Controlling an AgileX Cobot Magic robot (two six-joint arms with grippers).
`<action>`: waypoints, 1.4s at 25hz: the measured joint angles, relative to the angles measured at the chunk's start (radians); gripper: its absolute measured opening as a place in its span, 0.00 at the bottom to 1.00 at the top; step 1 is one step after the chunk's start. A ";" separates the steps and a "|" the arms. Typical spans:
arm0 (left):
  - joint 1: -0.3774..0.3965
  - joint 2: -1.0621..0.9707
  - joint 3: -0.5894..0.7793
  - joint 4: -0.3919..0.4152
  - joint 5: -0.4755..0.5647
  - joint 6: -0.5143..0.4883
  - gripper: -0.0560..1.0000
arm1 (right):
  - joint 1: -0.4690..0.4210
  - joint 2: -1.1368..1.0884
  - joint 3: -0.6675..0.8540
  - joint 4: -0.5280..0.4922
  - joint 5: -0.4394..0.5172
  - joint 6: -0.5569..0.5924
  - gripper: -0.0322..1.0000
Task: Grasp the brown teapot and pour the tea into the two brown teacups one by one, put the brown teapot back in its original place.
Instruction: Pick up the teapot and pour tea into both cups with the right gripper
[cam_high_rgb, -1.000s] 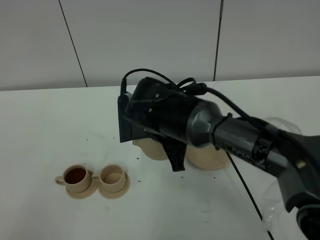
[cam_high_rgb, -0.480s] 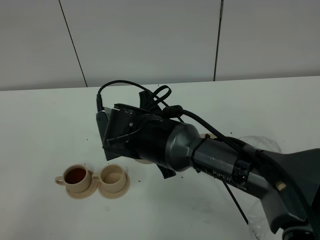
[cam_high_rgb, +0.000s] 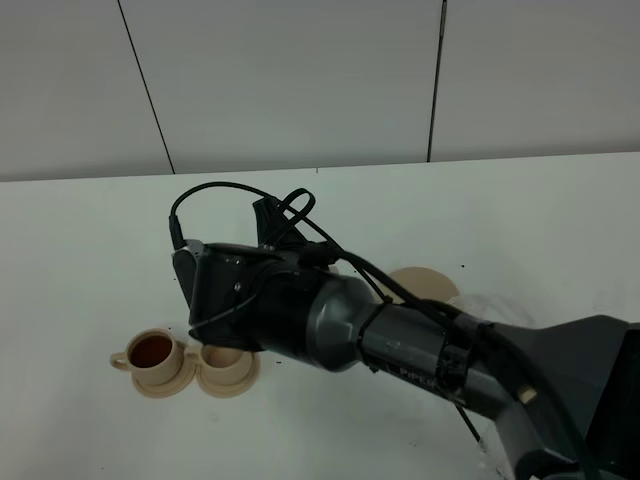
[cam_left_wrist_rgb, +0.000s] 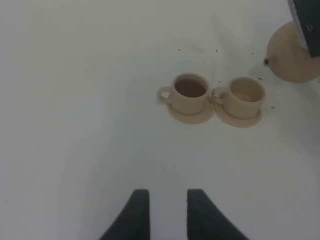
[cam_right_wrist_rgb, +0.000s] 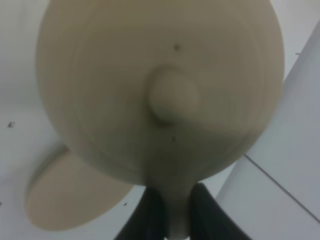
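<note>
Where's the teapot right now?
The teapot hangs in the right tool, gripped by its handle, near the empty cup and off its wide saucer.

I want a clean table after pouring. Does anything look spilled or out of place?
Small dark specks lie scattered on the table around the two teacups, perhaps splashes or crumbs; I cannot tell. Both teacups stand upright on their saucers; no puddle shows.

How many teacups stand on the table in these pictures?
2. The teacup with dark tea stands on the left in the high view; the seemingly empty teacup stands right beside it. The right arm covers some table, so others may be hidden.
</note>
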 joint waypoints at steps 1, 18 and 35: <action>0.000 0.000 0.000 0.000 0.000 0.000 0.29 | 0.003 0.004 0.000 -0.013 0.000 0.000 0.12; 0.000 0.000 0.000 0.000 0.000 0.000 0.29 | 0.019 0.028 0.000 -0.087 -0.017 0.000 0.12; 0.000 0.000 0.000 0.000 0.000 0.000 0.29 | 0.038 0.028 0.000 -0.098 -0.031 -0.025 0.12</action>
